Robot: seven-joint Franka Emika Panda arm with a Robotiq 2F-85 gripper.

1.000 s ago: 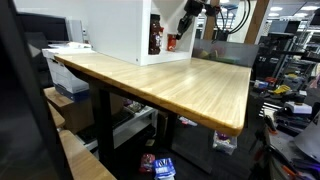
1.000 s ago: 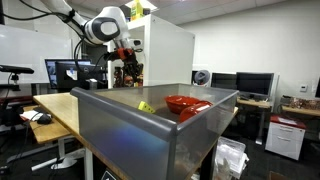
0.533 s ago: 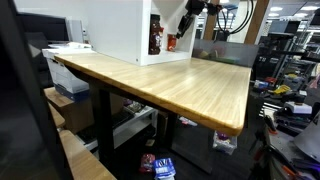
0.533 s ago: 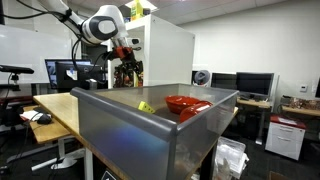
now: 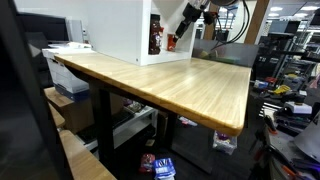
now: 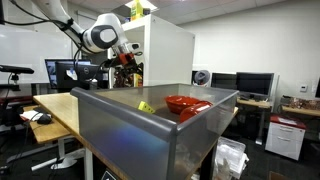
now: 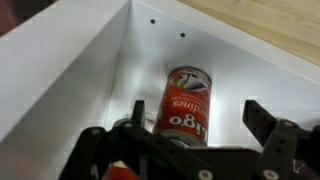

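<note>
This looks like a robotics lab set inside an open-plan office. A white robot arm (image 6: 95, 30) carries the claw (image 6: 127, 72). Behind the claw stand lit computer monitors (image 6: 62, 72), and well off to its side is a row of dark monitors (image 6: 255, 85) under a plain office ceiling (image 6: 250, 12). Below the claw runs a long wooden surface (image 5: 170, 80) on a black frame, and a white cabinet (image 5: 115, 30) stands on it just beside the claw. Past the surface's far edge, cluttered racks (image 5: 285, 90) hold what seem to be cables and tools, though they are too small to be sure.
</note>
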